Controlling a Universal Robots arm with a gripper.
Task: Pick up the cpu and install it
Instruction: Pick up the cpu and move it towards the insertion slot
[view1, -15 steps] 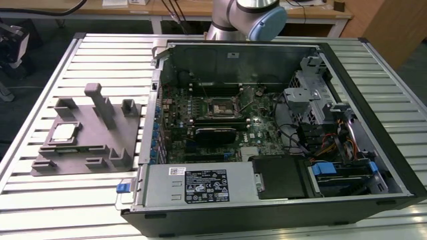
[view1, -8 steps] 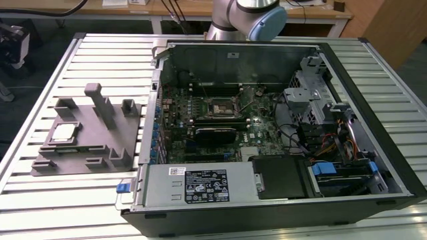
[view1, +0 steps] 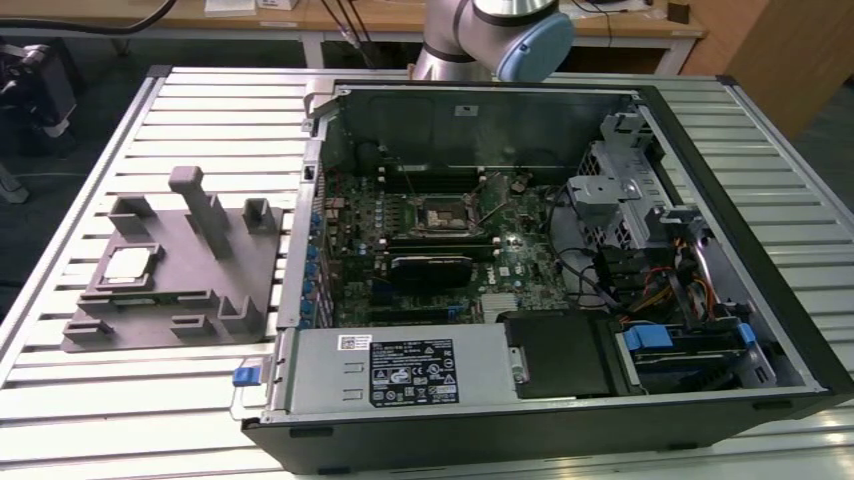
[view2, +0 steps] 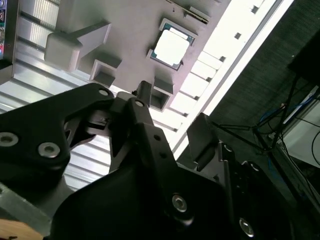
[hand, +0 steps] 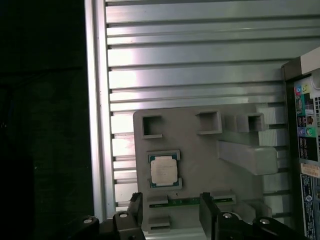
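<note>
Presently the work stands at the pick-up step, and by judgement it is barely begun. The cpu (view1: 127, 265) lies flat, silver face up, in its shallow seat on the grey holder (view1: 200, 285). The holder sits on the slatted table (view1: 200, 110), to the exterior view's left of the open computer case (view1: 481, 120). Inside the case the square socket (view1: 438, 213) on the motherboard appears to hold no chip, so nothing has been installed.

The arm (view1: 494, 35) shows at the far edge of the table in the exterior view. In the first wrist view the gripper (hand: 171, 212) hangs high and off to one side of the holder with its two dark fingers (hand: 135, 210) partly open. The gap between them is not clearly broader than the cpu and nothing is held in it. No contact with the cpu or the holder can be made out in either wrist view. The cpu lies well away from the fingertips and outside the gap between them, so the gripper is judged not yet lined up over it.

A thin green strip (hand: 186, 202) sits in a slot of the holder just beside the cpu.

Assessment: a sound grasp calls for the fingers to be centred over the cpu and square to two opposite edges. They would then have to come down low enough to catch its thin rim. The raised blocks of the holder and the green strip stand close by and leave little room for error. The chip is flat and smooth, so a crooked grip could tip it out of its seat.
</note>
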